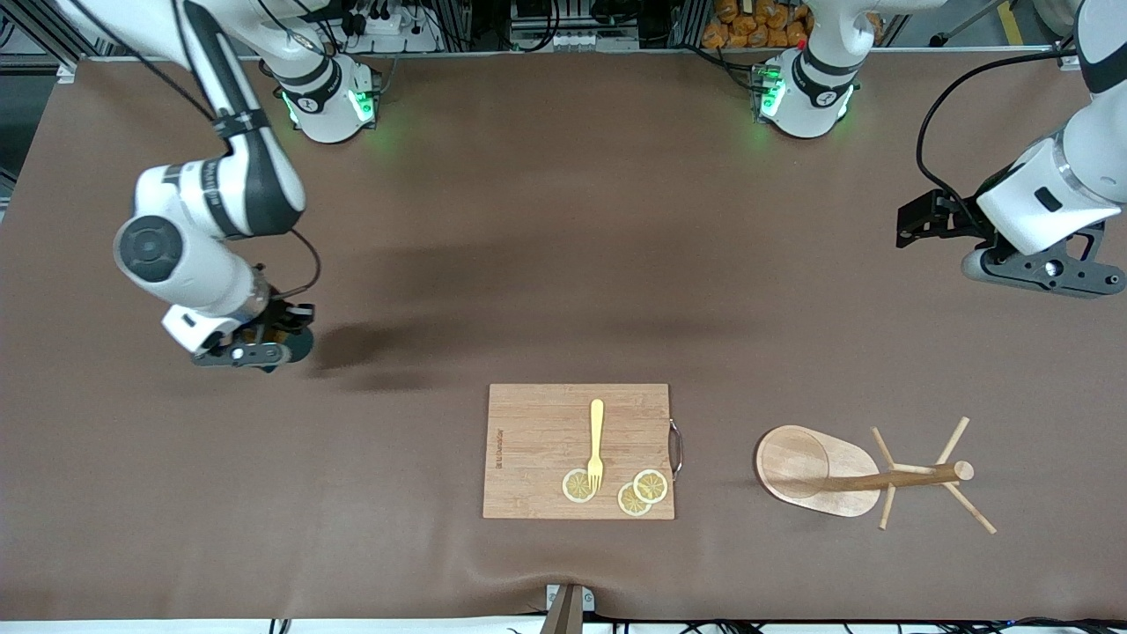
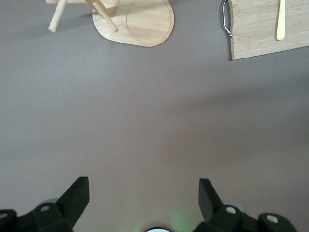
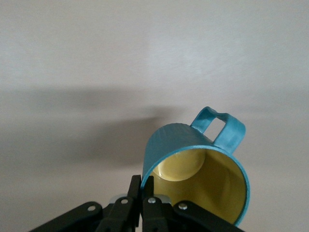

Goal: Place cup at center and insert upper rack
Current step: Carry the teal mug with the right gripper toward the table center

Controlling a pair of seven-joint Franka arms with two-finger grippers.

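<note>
My right gripper [image 3: 141,181] is shut on the rim of the teal cup [image 3: 203,179], one finger inside the yellowish wall and one outside. The cup hangs tilted well above the brown table, handle pointing away from the fingers. In the front view the right gripper [image 1: 264,348] and the cup [image 1: 298,345] are over the right arm's end of the table. The upper rack [image 1: 819,467], a light wooden mug tree, stands upright toward the left arm's end; its base [image 2: 140,21] also shows in the left wrist view. My left gripper [image 1: 920,224] [image 2: 143,186] hangs open and holds nothing.
A rectangular wooden cutting board [image 1: 546,423] [image 2: 260,29] lies near the front camera at mid-table. It carries a yellow fork [image 1: 596,440] and three lemon slices [image 1: 643,489]. A metal handle [image 1: 676,449] sits on the board's edge facing the rack.
</note>
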